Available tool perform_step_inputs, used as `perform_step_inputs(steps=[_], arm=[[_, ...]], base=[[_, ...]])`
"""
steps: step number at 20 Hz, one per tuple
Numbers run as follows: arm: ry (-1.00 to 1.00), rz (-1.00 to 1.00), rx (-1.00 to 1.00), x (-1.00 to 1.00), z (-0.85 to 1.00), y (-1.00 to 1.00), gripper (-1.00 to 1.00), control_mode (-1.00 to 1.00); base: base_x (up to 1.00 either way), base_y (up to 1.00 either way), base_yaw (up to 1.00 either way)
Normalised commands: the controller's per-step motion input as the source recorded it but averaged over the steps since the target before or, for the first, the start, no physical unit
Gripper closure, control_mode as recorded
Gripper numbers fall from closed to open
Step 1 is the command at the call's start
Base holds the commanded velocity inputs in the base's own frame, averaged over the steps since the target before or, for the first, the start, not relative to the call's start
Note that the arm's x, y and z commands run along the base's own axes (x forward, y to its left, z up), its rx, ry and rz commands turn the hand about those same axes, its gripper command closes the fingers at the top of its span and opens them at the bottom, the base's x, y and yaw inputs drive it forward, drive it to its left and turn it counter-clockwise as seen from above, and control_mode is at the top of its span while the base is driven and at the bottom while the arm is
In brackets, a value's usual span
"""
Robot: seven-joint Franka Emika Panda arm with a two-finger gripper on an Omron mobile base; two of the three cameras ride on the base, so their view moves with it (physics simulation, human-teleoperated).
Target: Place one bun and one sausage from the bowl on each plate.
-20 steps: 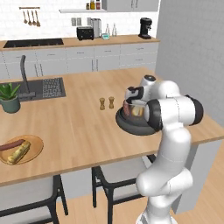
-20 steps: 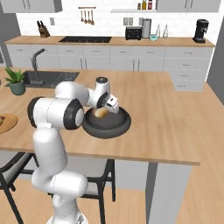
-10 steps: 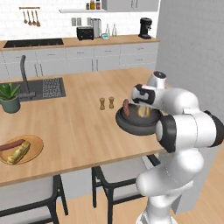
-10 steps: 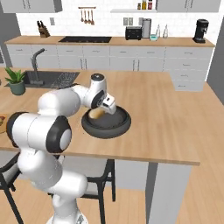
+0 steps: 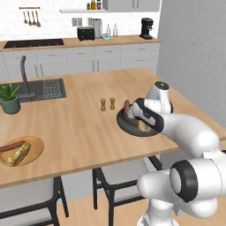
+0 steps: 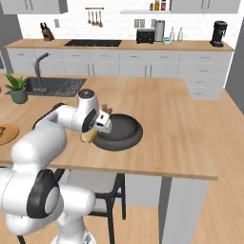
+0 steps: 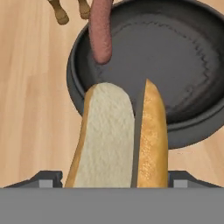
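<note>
Presently, entries by view.

Left base view, bowl: the bowl sat on the wooden counter, right of the two small shakers.
Left base view, sausage: one sausage leaned on the bowl's far-left rim.
Left base view, gripper: the gripper was over the bowl's near side with a bun between its fingers.
Left base view, tan plate: the tan plate, at the near left of the counter, already carried a served bun and a served sausage.

Right base view, gripper: the gripper was at the bowl's left rim; the bun showed below the hand, just outside the rim.
Right base view, tan plate: its edge showed at far left.

Hand view, grasp: jaws stood wide, clamped on the split bun, which hung above the bowl's near rim; the sausage lay beyond it.

Progress, judged: one plate served; the held bun and the remaining sausage were left for the second plate.

Writing: none readable.
</note>
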Motion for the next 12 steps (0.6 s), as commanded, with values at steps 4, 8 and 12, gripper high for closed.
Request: perform_step_inputs(steps=[4,8,12], arm=[[-0.01,0.15,-0.03,-0.68,0.31,0.28,1.00,-1.00],[-0.11,0.10,0.00,-0.84,0.08,0.00,1.00,-1.00],[-0.04,0.02,0.00,-0.25,0.00,0.00,1.00,1.00]], base=[[0.00,0.00,0.00],[0.00,0.00,0.00],[-0.75,0.03,0.08]])
